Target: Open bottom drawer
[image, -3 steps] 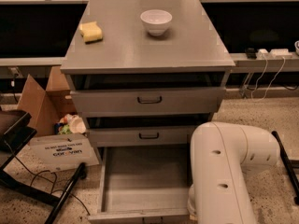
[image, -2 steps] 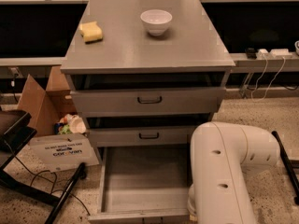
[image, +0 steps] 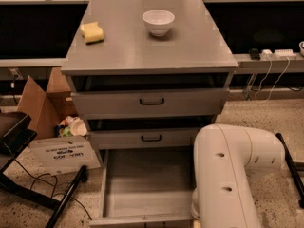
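Note:
The grey cabinet (image: 149,51) has three drawers. The bottom drawer (image: 147,194) stands pulled far out toward me, and its plain grey tray shows bare. Only the top edge of its front panel shows at the lower edge of the camera view, and its handle is out of view. The mid-sized drawer (image: 151,138) and the top drawer (image: 152,101) are both shut, with dark loop handles showing. My white arm (image: 232,175) fills the lower right, beside the drawer's right side. My gripper is out of view, below the frame or behind the arm.
A white bowl (image: 158,22) and a yellow sponge (image: 92,32) sit on the cabinet top. An open cardboard box (image: 52,122) with rubbish stands left of the cabinet. A black stand leg (image: 28,189) and cables lie on the floor at left.

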### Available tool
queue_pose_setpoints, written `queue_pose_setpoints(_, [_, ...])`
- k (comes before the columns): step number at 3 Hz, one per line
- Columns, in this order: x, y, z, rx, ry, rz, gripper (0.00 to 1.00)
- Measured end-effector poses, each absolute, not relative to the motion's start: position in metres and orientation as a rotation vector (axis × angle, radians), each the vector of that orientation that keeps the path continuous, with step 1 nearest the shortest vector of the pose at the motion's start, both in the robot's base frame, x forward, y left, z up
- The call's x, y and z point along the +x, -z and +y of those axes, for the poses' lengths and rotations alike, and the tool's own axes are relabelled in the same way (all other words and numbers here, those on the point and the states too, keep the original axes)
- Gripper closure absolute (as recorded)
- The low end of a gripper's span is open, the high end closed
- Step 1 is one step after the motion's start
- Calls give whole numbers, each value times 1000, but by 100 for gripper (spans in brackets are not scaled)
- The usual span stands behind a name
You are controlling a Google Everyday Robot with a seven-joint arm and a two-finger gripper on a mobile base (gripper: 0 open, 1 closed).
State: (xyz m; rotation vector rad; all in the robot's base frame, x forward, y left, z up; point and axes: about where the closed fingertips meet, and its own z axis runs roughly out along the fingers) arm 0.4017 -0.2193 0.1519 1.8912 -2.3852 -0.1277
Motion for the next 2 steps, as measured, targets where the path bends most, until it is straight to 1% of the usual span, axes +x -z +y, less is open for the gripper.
queue_pose_setpoints(1, [395, -150, -220, 1874, 129, -2372, 4])
queue_pose_setpoints(2, [370, -145, -224, 1805, 128, -2328, 27])
